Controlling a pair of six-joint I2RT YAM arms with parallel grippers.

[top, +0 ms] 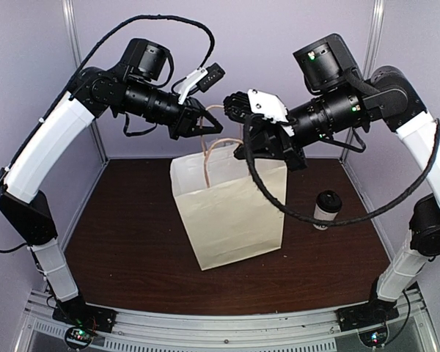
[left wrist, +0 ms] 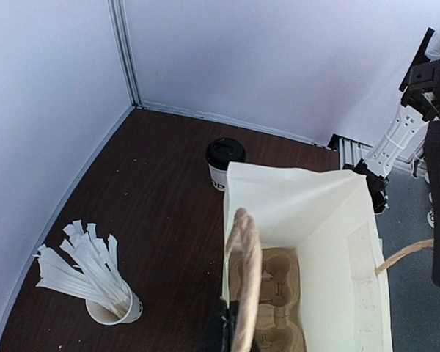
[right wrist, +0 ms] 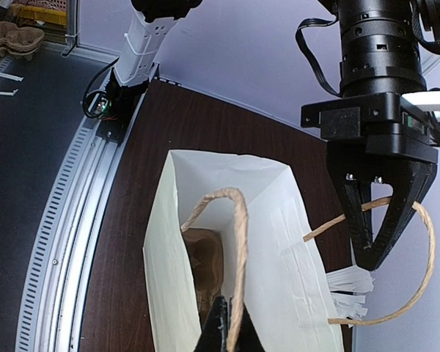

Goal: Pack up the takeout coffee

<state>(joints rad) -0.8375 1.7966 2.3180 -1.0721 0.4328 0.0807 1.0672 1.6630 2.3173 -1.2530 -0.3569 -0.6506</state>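
Observation:
The takeout coffee point(top: 327, 209), a small white cup with its black lid on, stands on the dark table right of the white paper bag point(top: 231, 213). It also shows in the left wrist view, the coffee cup point(left wrist: 224, 163) just beyond the bag's far corner. High over the bag's mouth, my left gripper point(top: 204, 122) is shut on one twisted paper handle point(left wrist: 246, 271). My right gripper point(top: 251, 147) is shut on the other handle point(right wrist: 238, 257). The two handles are pulled apart, so the bag point(right wrist: 279, 242) gapes open. A brown pulp tray point(left wrist: 282, 290) lies on its bottom.
A second white cup point(left wrist: 106, 297) full of white wrapped sticks stands behind the bag near the back wall. White walls close in the back and both sides. The arm bases and a metal rail point(top: 220, 323) run along the near edge.

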